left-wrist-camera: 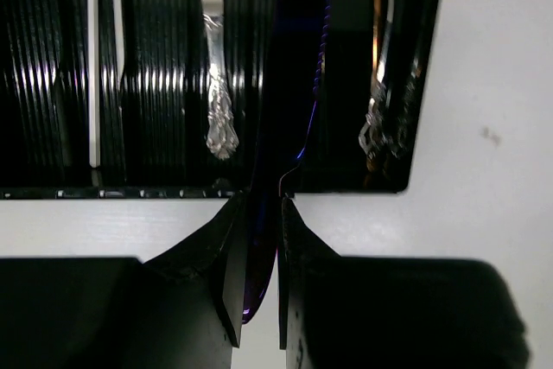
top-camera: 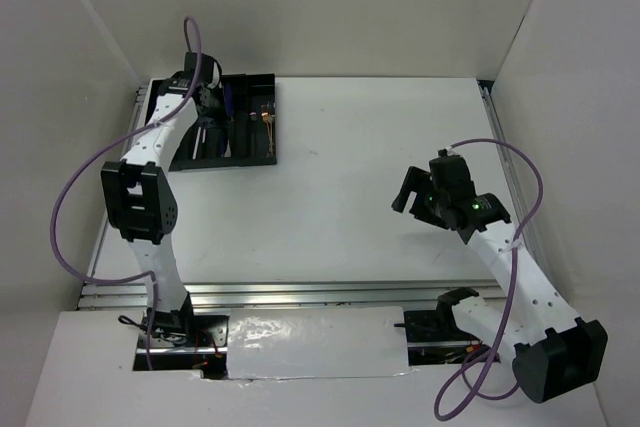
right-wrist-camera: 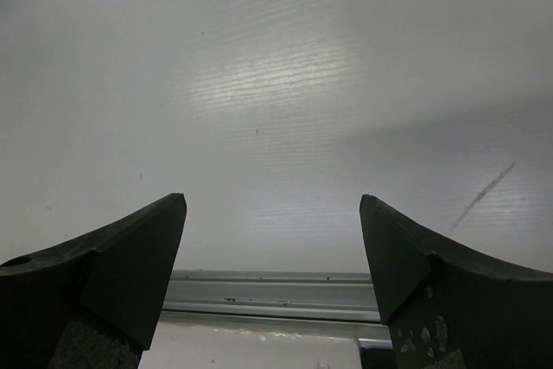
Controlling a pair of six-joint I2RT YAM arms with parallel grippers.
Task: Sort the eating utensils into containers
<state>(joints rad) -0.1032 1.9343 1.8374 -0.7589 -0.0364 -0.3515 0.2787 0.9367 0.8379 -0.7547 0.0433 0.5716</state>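
Left wrist view: a slim glossy black utensil (left-wrist-camera: 289, 84) runs up the frame's centre, over a slot of the flat black cutlery tray (left-wrist-camera: 130, 192), pinched in the left gripper (left-wrist-camera: 259, 218). Best lowered parallel to the slot walls before release. The right gripper (right-wrist-camera: 272, 205) hangs spread, empty.

A white table (top-camera: 380, 147) sits in a plain booth, closed in by a back wall (top-camera: 330, 7), a left wall (top-camera: 50, 97) and a right wall (top-camera: 580, 97), all off-white. A metal rail (top-camera: 300, 294) runs along the table's near edge, with a glossy white sheet (top-camera: 310, 342) before it (soft glare on it). The light is even. The right wrist view shows a pale ribbed surface (right-wrist-camera: 276, 84) with a thin dark scuff (right-wrist-camera: 484, 196).
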